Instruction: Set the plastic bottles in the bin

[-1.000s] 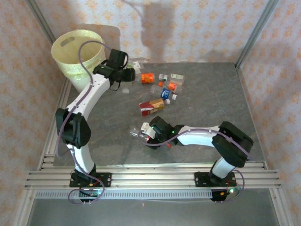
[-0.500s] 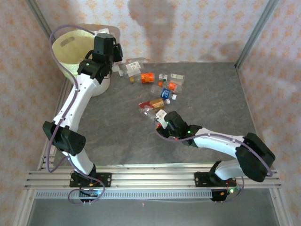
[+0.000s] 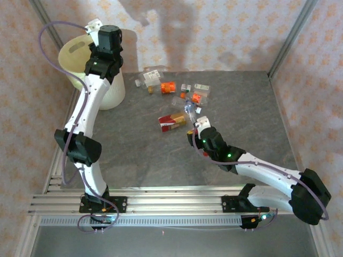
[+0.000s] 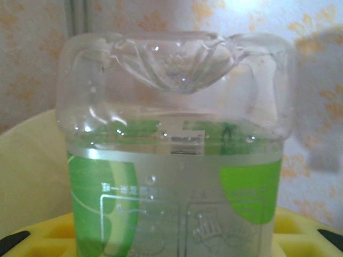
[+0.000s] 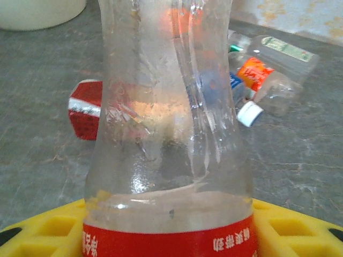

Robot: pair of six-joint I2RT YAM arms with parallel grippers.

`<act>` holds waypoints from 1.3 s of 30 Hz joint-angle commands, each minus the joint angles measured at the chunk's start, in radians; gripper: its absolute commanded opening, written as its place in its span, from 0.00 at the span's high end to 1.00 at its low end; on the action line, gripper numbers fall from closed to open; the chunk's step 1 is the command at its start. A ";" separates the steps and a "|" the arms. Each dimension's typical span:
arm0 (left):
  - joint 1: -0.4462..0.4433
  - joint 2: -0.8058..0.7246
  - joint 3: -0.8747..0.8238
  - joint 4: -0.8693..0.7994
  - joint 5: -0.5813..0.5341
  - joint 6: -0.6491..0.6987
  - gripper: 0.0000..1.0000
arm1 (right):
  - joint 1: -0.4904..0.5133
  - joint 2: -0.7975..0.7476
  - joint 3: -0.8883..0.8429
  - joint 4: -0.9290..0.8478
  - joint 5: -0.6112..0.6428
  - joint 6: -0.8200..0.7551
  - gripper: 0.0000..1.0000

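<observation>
1. Pinching a clear green-labelled bottle point(image 4: 177, 160) low on its body, the left gripper's yellow fingers point(image 4: 37, 238) sit on either side of it. The bottle's dented clear end points away from the wrist camera.
2. From above, the left gripper point(image 3: 96, 25) hangs over the far rim of the bin point(image 3: 113, 91), with its arm raised and stretched up from the near edge. The bin's cream wall shows behind the held bottle at the lower left of the left wrist view.
3. The bin stands at the far left corner of the grey table point(image 3: 134, 155), close beside the nearest loose bottle.
4. The right gripper's yellow fingers point(image 5: 48, 230) clamp a clear red-labelled bottle point(image 5: 171, 134) at its label band. Its crumpled, narrowed waist rises straight away from the wrist camera.
5. The right gripper point(image 3: 197, 127) is low over the middle of the table, at the near edge of the loose bottles point(image 3: 185, 96). Its arm reaches in from the right base.
6. Behind the held bottle, a red-and-white bottle point(image 5: 84, 110) lies on its side to the left. An orange-labelled bottle point(image 5: 257, 72) and a white cap point(image 5: 249, 113) lie to the right, all on the table top.
</observation>
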 commanded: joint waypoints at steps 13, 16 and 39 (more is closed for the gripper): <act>0.138 0.208 0.273 -0.051 -0.221 -0.018 0.45 | -0.032 -0.037 -0.030 0.080 0.099 0.205 0.45; 0.168 0.251 0.323 -0.107 -0.224 -0.065 0.40 | -0.032 -0.047 -0.031 0.085 0.098 0.204 0.45; 0.227 0.234 0.426 -0.317 0.229 -0.368 0.00 | -0.152 -0.101 -0.018 0.109 -0.149 0.185 0.46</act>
